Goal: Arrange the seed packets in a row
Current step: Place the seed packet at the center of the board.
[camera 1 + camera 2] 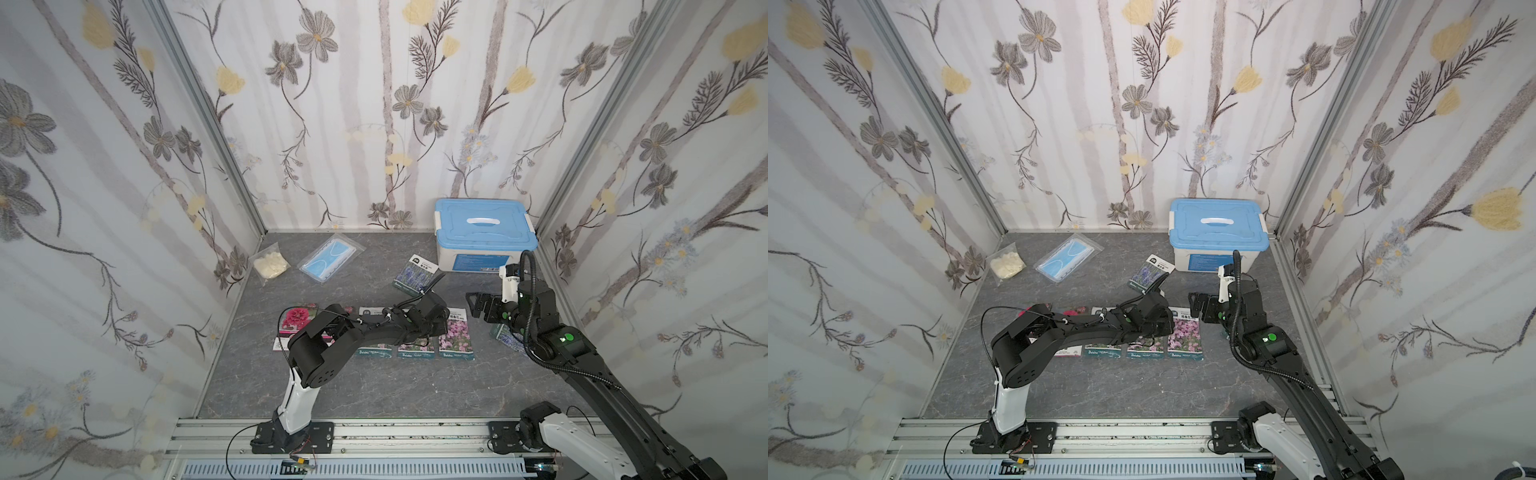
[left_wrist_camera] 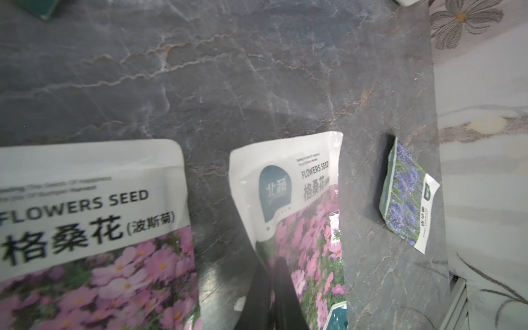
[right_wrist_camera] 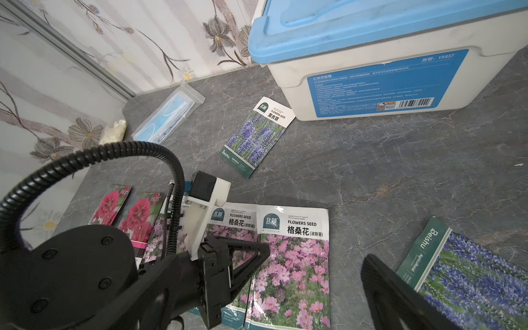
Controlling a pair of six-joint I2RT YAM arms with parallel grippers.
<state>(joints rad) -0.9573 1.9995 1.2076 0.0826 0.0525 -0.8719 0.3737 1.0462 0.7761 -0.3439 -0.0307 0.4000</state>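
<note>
In a top view, the right gripper point(image 1: 474, 305), fingers spread, hangs nearest the slanted lavender packet point(image 1: 505, 337) just beyond the end pink packet point(image 1: 457, 336), at whose edge the left gripper point(image 1: 442, 328) sits clenched.

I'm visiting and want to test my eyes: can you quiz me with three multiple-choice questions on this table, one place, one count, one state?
1. Where lies the rearmost lavender packet? A. beside the blue-lidded box B. on its lid C. in the row
2. How many pink-flower packets lie in the row? A. one B. three C. five
3. The right gripper is: A. open, empty B. shut on a packet C. shut, empty
Key: A, it lies by the box; B, three sit side by side; A, jaws apart, nothing between.
</note>
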